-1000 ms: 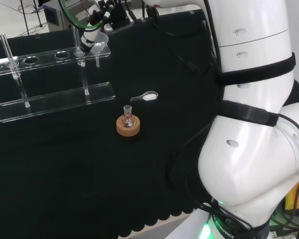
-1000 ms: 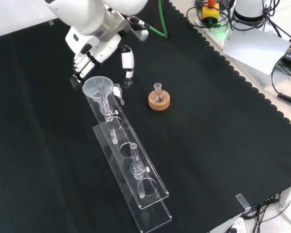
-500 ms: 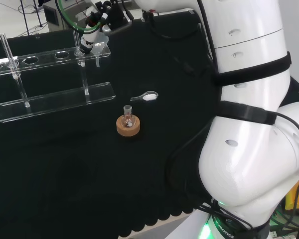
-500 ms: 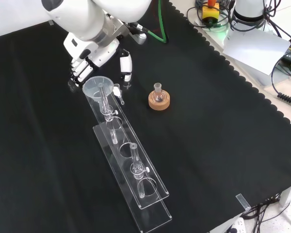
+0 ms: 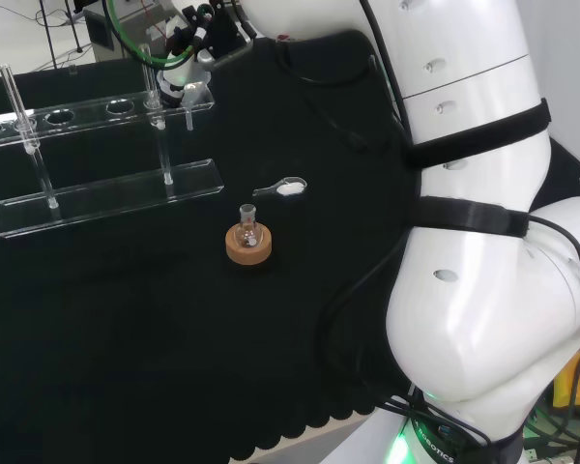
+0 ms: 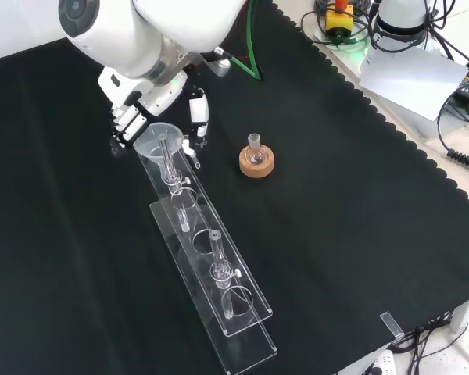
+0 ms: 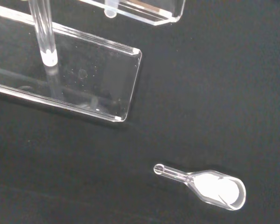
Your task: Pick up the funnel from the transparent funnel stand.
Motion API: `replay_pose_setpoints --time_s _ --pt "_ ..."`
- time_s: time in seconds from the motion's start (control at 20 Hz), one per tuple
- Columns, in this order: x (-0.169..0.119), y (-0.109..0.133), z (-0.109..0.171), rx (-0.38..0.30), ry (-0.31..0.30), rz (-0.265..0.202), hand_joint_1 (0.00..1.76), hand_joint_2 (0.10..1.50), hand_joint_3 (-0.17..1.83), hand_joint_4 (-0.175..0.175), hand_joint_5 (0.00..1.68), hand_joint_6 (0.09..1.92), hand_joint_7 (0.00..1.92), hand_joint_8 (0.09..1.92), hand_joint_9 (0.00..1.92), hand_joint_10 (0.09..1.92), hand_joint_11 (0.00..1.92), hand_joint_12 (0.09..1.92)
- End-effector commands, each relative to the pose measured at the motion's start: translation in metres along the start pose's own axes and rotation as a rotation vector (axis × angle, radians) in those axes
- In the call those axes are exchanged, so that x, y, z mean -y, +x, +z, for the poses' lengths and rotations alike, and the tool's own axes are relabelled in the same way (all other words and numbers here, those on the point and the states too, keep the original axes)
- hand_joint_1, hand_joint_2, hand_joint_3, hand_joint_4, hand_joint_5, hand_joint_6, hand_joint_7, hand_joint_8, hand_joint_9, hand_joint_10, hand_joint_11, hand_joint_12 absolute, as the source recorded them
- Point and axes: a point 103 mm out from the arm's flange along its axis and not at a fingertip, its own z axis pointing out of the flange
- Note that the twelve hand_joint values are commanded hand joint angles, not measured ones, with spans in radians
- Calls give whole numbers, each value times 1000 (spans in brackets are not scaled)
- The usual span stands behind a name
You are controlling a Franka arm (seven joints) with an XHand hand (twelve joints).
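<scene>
So far the funnel (image 6: 158,139) sits in the end hole of the transparent funnel stand (image 6: 219,289), the hole nearest the far edge of the bench in the front view, its stem hanging down through the upper shelf. It has not been lifted. The hand (image 6: 141,109) is right at it: curved fingers (image 6: 125,125) lie along one side of the rim and the thumb (image 6: 195,117) hangs just beside the other, bracketing the cone. Whether they touch it I cannot tell, so I judge the grasp as about to close, with the lift still to come.

The funnel is a clear, thin-walled cone with a narrow tube stem, smooth and glossy. The stand is two flat clear shelves joined by slim rods, with round holes along the top one. Nearby on the matte black cloth lie a small clear scoop (image 7: 210,185) holding white powder, and a tiny glass flask (image 6: 255,153) on a cork ring (image 6: 256,165).
</scene>
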Motion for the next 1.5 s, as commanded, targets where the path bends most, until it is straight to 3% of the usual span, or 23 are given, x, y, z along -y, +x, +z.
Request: replay_pose_setpoints --time_s 0.05,0.95,1.2,1.35,1.5 --pt "-2 -4 2 11 -6 3 603 698 339 -42 82 87 0 645 226 843 299 1455" --pt "-13 -8 5 51 2 8 640 662 471 -46 136 87 32 699 294 768 265 1427" --pt "-11 -6 1 86 -60 32 660 656 548 -56 342 87 264 697 562 649 284 1390" --pt "-6 -4 -5 132 -153 66 689 678 567 -55 525 105 450 691 751 591 346 1346" --pt "4 -5 -17 164 -222 80 715 702 583 -48 599 290 583 665 883 521 413 1315"
